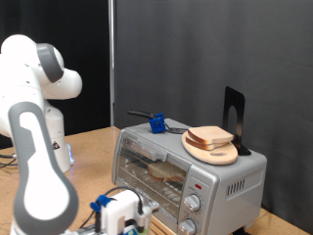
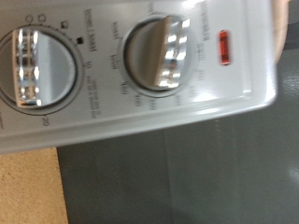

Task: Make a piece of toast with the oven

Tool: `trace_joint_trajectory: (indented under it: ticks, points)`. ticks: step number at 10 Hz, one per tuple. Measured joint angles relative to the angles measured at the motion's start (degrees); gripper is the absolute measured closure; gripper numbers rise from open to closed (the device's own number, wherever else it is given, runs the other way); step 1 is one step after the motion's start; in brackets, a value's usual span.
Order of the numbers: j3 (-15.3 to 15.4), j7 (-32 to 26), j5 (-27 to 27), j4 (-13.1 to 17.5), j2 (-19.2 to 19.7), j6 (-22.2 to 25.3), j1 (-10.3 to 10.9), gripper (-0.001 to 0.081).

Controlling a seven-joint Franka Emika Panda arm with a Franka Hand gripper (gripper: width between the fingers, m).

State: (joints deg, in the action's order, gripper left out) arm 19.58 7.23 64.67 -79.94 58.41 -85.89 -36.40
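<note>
The silver oven (image 1: 210, 174) stands on the wooden table at the exterior view's right, its glass door shut. A tan slice, the piece of toast (image 1: 162, 172), shows dimly through the glass on the rack. Two round knobs (image 1: 193, 204) sit at the door's right. My gripper (image 1: 125, 211) hangs low in front of the oven, close to the knob panel. The wrist view is filled by the oven's panel: two metal knobs (image 2: 37, 67) (image 2: 163, 53) and a red lamp (image 2: 224, 49). My fingers do not show there.
On the oven's top lie a wooden plate with a pile of bread slices (image 1: 210, 142), a blue tool with a black handle (image 1: 156, 122) and a black stand (image 1: 233, 117). A black curtain hangs behind. The wooden table (image 2: 28, 198) shows below the panel.
</note>
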Motion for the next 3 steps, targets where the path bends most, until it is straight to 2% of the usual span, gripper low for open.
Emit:
trace_joint_trajectory:
  ticks: [3]
  points:
    - [-1.34,2.72,-0.52,3.59,0.22,5.00,-2.11,0.0124]
